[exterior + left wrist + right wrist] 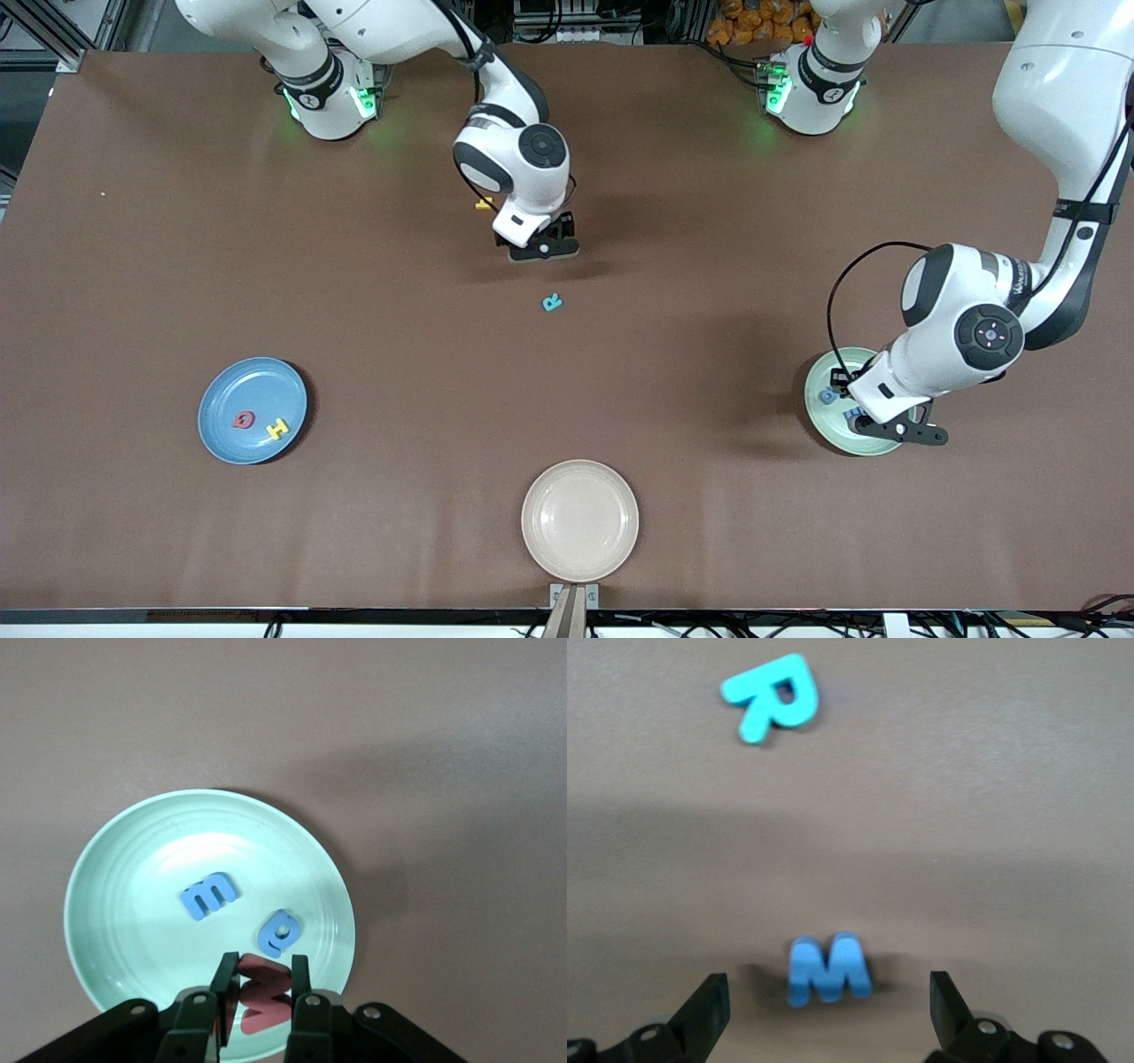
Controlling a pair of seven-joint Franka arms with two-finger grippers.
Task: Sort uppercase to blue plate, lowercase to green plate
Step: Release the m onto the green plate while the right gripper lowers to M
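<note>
My left gripper (263, 979) is shut on a red lowercase w (264, 999) just over the green plate (115, 895). A blue m (210, 894) and a round blue letter (280, 932) lie in that plate. My right gripper (827, 990) hangs open low over the table, with a blue uppercase M (828, 968) lying between its fingers, untouched. A teal R (553, 302) lies on the table nearer the front camera than that gripper (545, 251). The blue plate (221, 394) holds a red Q (243, 419) and a yellow H (277, 431). In the front view the left gripper (899, 431) hides part of the green plate (819, 377).
A beige plate (579, 520) sits at the table edge nearest the front camera, midway along. A small yellow letter (484, 204) peeks out beside the right arm's wrist, farther from that camera than the teal R.
</note>
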